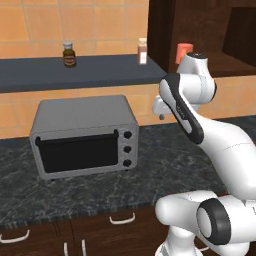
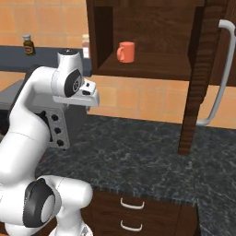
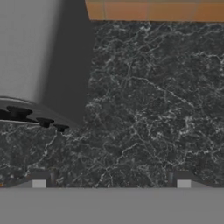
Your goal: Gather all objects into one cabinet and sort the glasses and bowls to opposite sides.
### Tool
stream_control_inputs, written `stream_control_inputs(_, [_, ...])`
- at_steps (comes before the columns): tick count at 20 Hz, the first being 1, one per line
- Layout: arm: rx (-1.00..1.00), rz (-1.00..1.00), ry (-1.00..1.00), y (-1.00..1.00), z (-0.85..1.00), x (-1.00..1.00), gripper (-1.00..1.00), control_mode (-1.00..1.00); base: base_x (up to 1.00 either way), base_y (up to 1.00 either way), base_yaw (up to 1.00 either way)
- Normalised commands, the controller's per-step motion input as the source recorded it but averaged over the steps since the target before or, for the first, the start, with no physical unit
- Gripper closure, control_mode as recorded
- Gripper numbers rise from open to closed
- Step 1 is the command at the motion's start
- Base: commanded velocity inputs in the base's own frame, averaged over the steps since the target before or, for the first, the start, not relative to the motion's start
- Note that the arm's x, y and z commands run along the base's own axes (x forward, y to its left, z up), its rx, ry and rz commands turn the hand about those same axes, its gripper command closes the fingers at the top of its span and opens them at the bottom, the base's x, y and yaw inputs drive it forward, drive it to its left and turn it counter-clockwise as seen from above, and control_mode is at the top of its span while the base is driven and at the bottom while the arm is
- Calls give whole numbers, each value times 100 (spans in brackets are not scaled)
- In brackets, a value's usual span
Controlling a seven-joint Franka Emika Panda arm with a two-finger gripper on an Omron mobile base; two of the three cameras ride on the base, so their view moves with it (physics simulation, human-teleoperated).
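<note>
The long, flat, dark grey wall shelf board (image 1: 75, 72) runs left to right along the tiled wall above the worktop (image 2: 138, 147), its long axis level and its open face toward the robot. It carries a small brown bottle (image 1: 69, 54) and a white one (image 1: 142, 51), no cups yet.

Beside it stands the dark brown wooden cupboard (image 2: 152, 27), and on its open ledge sits a plain orange cup (image 2: 125, 52), upright, mouth up, its handle pointing left in the right base view.

A grey toaster oven (image 1: 85, 135) sits on the worktop below the shelf.

The gripper (image 3: 111, 181) hangs over bare speckled stone just beside the oven, fingers spread wide and empty, well below the cup.

The likely step is fetching that cup. To do it well, the arm should rise clear of the oven, enter the ledge level, and grip the cup's wall away from the handle.
</note>
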Motion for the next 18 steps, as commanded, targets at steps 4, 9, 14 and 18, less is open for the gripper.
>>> stream_control_inputs(4, [0,0,0,0,0,0,-100,100,56,-81,9])
stream_control_inputs(9, [0,0,0,0,0,0,-100,100,4,-8,0])
stream_control_inputs(14, [0,0,0,0,0,0,-100,100,2,-12,-6])
stream_control_inputs(18, [0,0,0,0,0,0,-100,100,10,-23,-22])
